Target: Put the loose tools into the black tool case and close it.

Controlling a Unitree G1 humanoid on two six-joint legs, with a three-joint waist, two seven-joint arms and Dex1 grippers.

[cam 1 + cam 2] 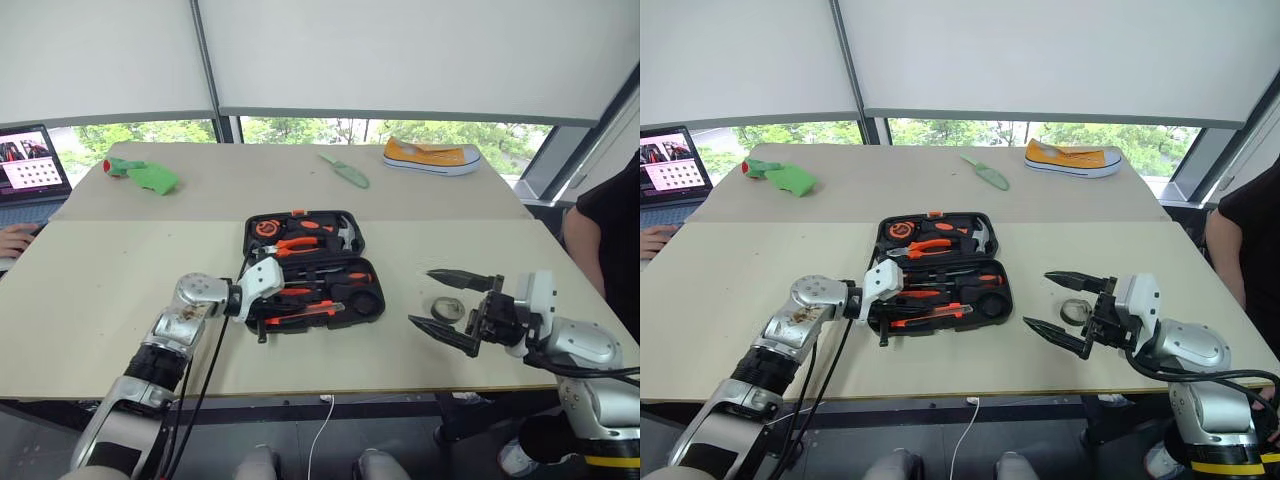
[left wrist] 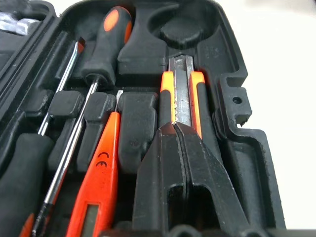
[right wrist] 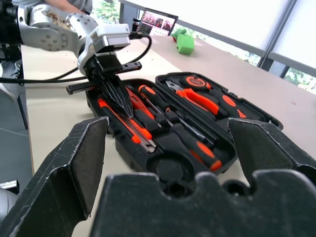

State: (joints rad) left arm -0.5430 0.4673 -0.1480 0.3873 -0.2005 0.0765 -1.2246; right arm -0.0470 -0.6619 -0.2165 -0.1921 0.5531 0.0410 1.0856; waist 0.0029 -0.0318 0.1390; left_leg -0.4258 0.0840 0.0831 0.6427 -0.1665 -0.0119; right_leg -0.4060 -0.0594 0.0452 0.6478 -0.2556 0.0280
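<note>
**Black case lies open, left fingers pressed together over the knife**

Black plastic, the tool case (image 1: 312,268) lies open in the middle of the pale table (image 1: 100,290), its lid half away from the robot holding the orange pliers (image 1: 300,243), a hammer (image 1: 347,235) and a tape measure (image 1: 266,228). The near half carries the utility knife (image 1: 300,318) along its front edge, with two orange-and-black screwdrivers (image 1: 335,279) in the slots behind it.

From the head, the left gripper (image 1: 262,315) sits at the case's left end, low over the knife. The left wrist camera adds what the head cannot: its two black fingers (image 2: 197,173) are pressed together with nothing between them, their tips right on the utility knife, which lies seated in its slot. Beside it there lies the small orange tester screwdriver (image 2: 98,173), and past that the shafts of the two larger screwdrivers.

The right gripper (image 1: 441,300) hangs over the table to the right of the case, jaws spread wide and holding nothing. Between its fingers in the head view, the dark grey tape roll (image 1: 447,307) lies on the table, outside the case; whether a finger touches it I cannot tell. The right wrist camera looks across the round recess at the case's near corner towards the left gripper.

Further back lie a green knife-like item (image 1: 346,171), a yellow shoe (image 1: 430,156) and a crumpled green thing (image 1: 145,176). A laptop (image 1: 30,165) stands at the far left.
</note>
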